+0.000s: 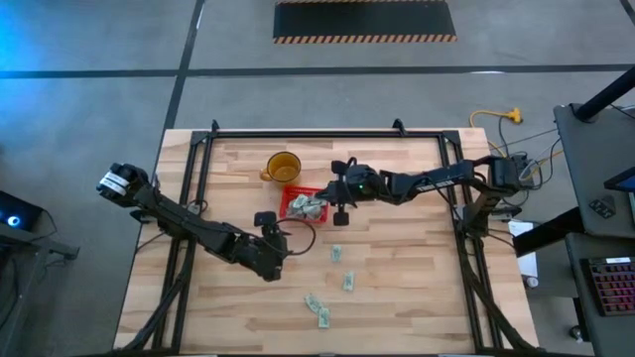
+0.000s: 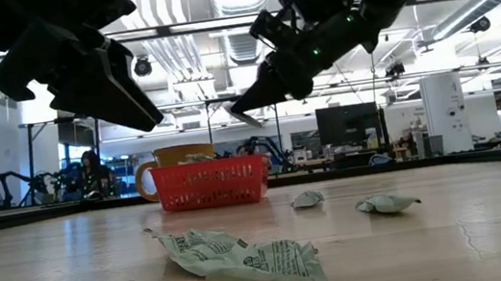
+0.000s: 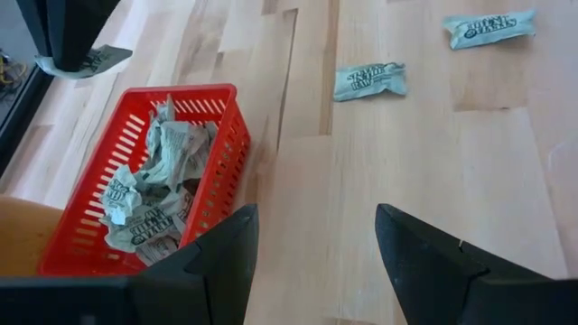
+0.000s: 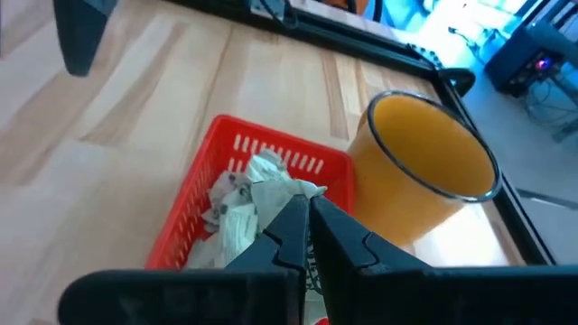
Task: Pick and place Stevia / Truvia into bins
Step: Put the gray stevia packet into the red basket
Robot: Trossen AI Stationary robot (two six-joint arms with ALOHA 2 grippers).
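Pale wooden planking forms the bench [image 1: 397,297], framed by a dark rail on a grey floor. From above, the red basket [image 1: 301,204] is seen beside the amber cup [image 1: 283,166], with the right end effector [image 1: 338,208] hanging at the basket's edge and the left end effector [image 1: 270,246] parted and empty nearby. Loose sachets [image 1: 347,282] are scattered towards the front.

At bench level, a sachet [image 2: 245,117] is seen pinched in the clenched right end effector above the basket [image 2: 212,183]; an open workshop lies behind.

Past the left wrist, the basket is shown part filled [image 3: 149,194].

Past the right wrist, the closed fingers [image 4: 293,226] are seen over the basket [image 4: 203,194]. Release is best made once the sachet is centred over the opening, clear of the cup [image 4: 424,171].
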